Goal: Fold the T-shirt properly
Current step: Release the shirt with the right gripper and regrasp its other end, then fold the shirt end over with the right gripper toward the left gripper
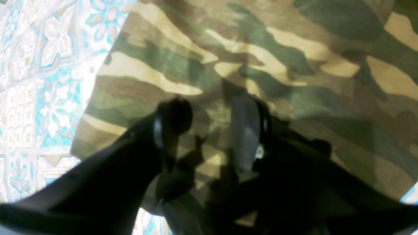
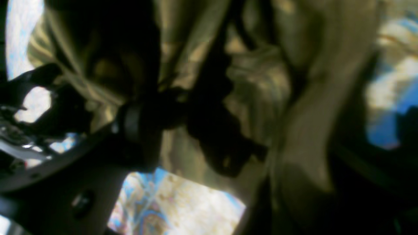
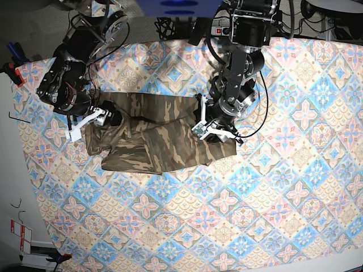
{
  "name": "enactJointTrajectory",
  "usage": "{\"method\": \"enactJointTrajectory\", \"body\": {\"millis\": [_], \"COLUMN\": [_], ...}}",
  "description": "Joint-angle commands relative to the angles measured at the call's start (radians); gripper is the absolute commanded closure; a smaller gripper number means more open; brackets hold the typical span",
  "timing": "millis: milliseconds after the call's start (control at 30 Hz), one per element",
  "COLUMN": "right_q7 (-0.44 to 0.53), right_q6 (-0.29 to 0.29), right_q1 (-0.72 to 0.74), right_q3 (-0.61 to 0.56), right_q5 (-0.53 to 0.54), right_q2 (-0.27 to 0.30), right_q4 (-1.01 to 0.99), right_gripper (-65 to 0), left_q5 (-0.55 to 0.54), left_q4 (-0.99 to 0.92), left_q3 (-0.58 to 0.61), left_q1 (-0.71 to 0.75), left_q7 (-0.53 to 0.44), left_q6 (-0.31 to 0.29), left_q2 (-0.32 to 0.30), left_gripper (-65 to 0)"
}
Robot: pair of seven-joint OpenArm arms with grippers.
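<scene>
The camouflage T-shirt [image 3: 153, 136] lies partly folded and rumpled on the tile-patterned tablecloth [image 3: 255, 187], left of centre. My left gripper [image 3: 212, 129] stands over its right end. In the left wrist view the left gripper [image 1: 210, 120] has its two dark fingers apart, pointing down at flat T-shirt fabric [image 1: 261, 49]. My right gripper [image 3: 93, 120] is at the shirt's left end. In the blurred right wrist view the right gripper [image 2: 179, 130] has its jaws wide, with T-shirt cloth [image 2: 261, 85] bunched between and draped over them, hiding one finger.
The tablecloth [image 1: 49, 65] shows beside the shirt's edge and, in the right wrist view, the tablecloth [image 2: 169, 202] shows below the hanging folds. Cables sit at the table's back edge and a power strip by its left edge. A red clamp [image 3: 11, 69] grips the left edge.
</scene>
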Motion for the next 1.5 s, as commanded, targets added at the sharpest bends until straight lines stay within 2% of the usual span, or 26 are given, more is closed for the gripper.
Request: {"method": "enactJointTrajectory", "body": {"millis": [0, 233, 433, 867, 1167, 1200, 1267, 1333, 1400, 1467], "right_q7": [0.004, 0.001, 0.001, 0.017, 0.177, 0.183, 0.188, 0.188, 0.185, 0.182], "right_q6": [0.003, 0.003, 0.003, 0.003, 0.003, 0.003, 0.003, 0.003, 0.003, 0.003], "right_q1": [0.018, 0.052, 0.078, 0.078, 0.076, 0.076, 0.076, 0.078, 0.079, 0.079], "right_q3": [-0.005, -0.004, -0.044, -0.14, -0.288, -0.298, -0.307, -0.314, -0.309, -0.309], "right_q5": [0.02, 0.023, 0.114, 0.114, 0.12, 0.12, 0.12, 0.12, 0.12, 0.117], "right_q2": [0.021, 0.03, 0.058, 0.059, 0.059, 0.059, 0.059, 0.059, 0.059, 0.062], "right_q4": [0.014, 0.014, 0.005, -0.038, -0.214, -0.214, -0.208, -0.208, -0.208, -0.208], "right_gripper": [-46.7, -46.7, -46.7, -46.7, -45.9, -44.0, -36.0, -24.8, -9.9, 0.0], "left_q5": [0.105, 0.105, 0.105, 0.105, 0.105, 0.105, 0.105, 0.105, 0.105, 0.105], "left_q4": [-0.039, -0.041, -0.041, -0.042, -0.042, -0.042, -0.042, -0.042, -0.042, -0.042], "left_q3": [-0.002, -0.001, -0.001, -0.001, -0.001, -0.001, -0.001, -0.001, 0.002, 0.047], "left_q1": [0.024, 0.026, 0.026, 0.026, 0.026, 0.026, 0.026, 0.027, 0.038, 0.038], "left_q7": [0.169, 0.169, 0.169, 0.169, 0.169, 0.169, 0.169, 0.169, 0.166, 0.169], "left_q6": [-0.035, -0.035, -0.035, -0.039, -0.041, -0.041, -0.041, -0.041, -0.041, -0.041], "left_q2": [-0.01, -0.01, -0.01, -0.01, -0.016, -0.016, -0.016, -0.013, -0.01, -0.007], "left_gripper": [-26.7, -26.7, -26.7, -26.7, -26.7, -26.7, -26.7, -26.7, -26.7, -26.6]}}
